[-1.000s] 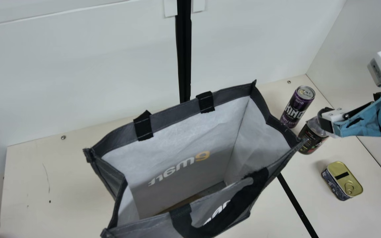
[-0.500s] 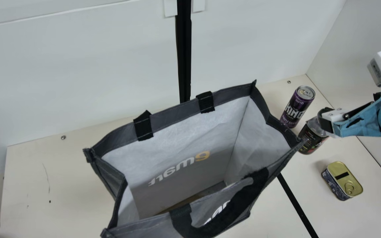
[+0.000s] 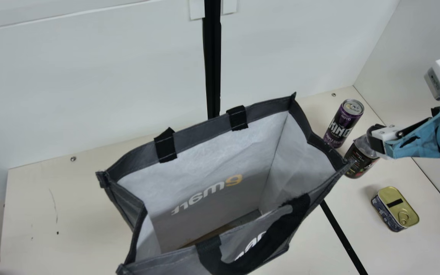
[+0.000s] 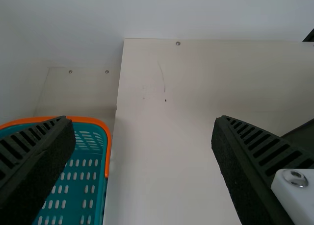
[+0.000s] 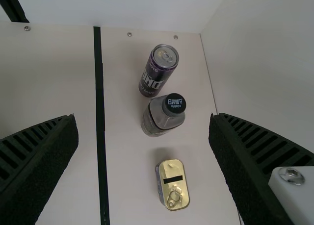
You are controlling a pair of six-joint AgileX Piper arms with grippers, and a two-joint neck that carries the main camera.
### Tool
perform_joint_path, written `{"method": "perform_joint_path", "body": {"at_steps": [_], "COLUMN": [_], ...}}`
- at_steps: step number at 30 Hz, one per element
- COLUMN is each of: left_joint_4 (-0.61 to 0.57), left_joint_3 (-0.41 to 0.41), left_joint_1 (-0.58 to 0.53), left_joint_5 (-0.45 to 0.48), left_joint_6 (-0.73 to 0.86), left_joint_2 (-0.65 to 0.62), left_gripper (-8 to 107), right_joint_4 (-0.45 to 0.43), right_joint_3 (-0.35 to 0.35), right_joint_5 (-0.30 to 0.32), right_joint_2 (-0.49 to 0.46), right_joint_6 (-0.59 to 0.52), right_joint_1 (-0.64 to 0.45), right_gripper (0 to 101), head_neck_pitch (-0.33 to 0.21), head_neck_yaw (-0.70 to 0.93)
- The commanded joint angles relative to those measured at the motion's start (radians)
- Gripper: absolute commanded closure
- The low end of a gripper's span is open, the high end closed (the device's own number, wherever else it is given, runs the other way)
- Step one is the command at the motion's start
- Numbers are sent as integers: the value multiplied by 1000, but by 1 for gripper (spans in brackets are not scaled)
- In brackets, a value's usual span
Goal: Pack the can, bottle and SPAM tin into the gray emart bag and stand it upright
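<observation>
While all three items are left outside the gray bag (image 3: 203, 131), step in hand: first pick, by the look of it; packing judged at its start.
Gray bag: stood upright on the table (image 3: 71, 210), mouth up and open. No item seen inside; part of the bottom is hidden by the near wall. Black handle (image 3: 281, 233) slumped along the near side, could be snagged during a drop.
Can (image 3: 343, 122): stood upright on the table, just beside the bottle.
Bottle (image 3: 361, 160): upright, cap on, placed between can and tin.
SPAM tin (image 3: 395, 208): laid flat, ring-pull up, apart from the bottle.
Right hand (image 5: 143, 119): fingers spread wide, nothing pinched; held above the bottle side of the table.
Left hand (image 4: 141, 119): fingers spread, nothing pinched; basket (image 4: 93, 120) seen below, beside the table.
Next move: one item to be chosen, fingers to be lined up either side and lowered, then closed. Lift should be taken above the bag rim before crossing.
Risk: can could be knocked if the bottle is approached off-centre; soft rim could be folded in by a low carry.
</observation>
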Motion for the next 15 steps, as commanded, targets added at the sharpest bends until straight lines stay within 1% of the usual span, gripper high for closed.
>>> {"method": "perform_joint_path", "body": {"at_steps": [1, 9, 15], "left_joint_4": [0, -7, -24], "left_joint_3": [0, -8, -39], "left_joint_1": [0, -20, -41], "left_joint_5": [0, -9, -21], "left_joint_6": [0, 3, 3], "left_joint_2": [0, 11, 40], "left_gripper": [9, 9, 9], "right_joint_4": [0, 0, 0], "right_joint_3": [0, 0, 0], "right_joint_5": [0, 0, 0], "right_joint_2": [0, 0, 0], "right_joint_6": [0, 0, 0], "right_joint_1": [0, 0, 0], "right_gripper": [6, 6, 6], "head_neck_pitch": [-23, -23, -23], "head_neck_yaw": [-2, -2, -2]}}
